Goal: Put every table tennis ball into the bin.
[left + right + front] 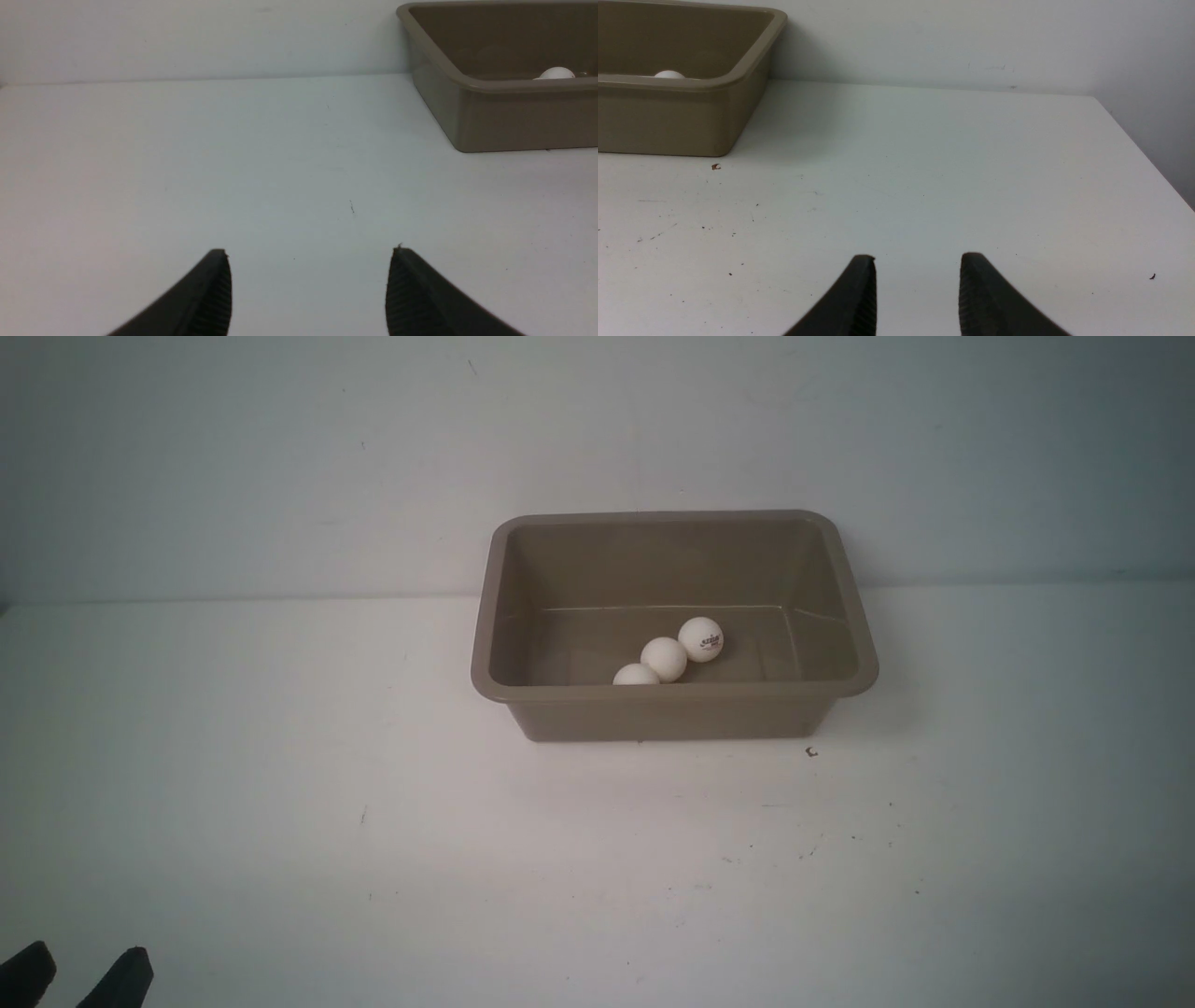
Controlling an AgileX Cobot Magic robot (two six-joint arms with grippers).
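Presently, item one: table tennis balls, three, white and matte, all lying on the floor of the bin [674, 691], toward its near wall and a little right of centre. They sat in a short diagonal row, each touching its neighbour: the nearest ball [636, 675] half hidden behind the near rim, the middle ball [664, 659] just behind it, the logo ball [700, 639] farthest and rightmost, its dark print turned to the near side. Judged very light, hollow, stiff but thin-shelled, smooth and apt to roll or squirt from a pinch; best taken across the widest girth with gentle pressure. A sphere has no long axis (only the print gives it a facing).

Item two: bin, taupe plastic tub, upright, mouth up, standing at the far middle of the desk [280, 803] by the wall. Long axis ran left to right. Judged light, fairly rigid, best held by the flared rim.

Item three: left hand [310, 289], low at the near left, fingers spread, pinching nothing. Right hand [917, 294], at the near right (seen only in its wrist view), fingers apart with a narrower gap, also holding nothing.

No ball was seen on the desk; the task looked complete.
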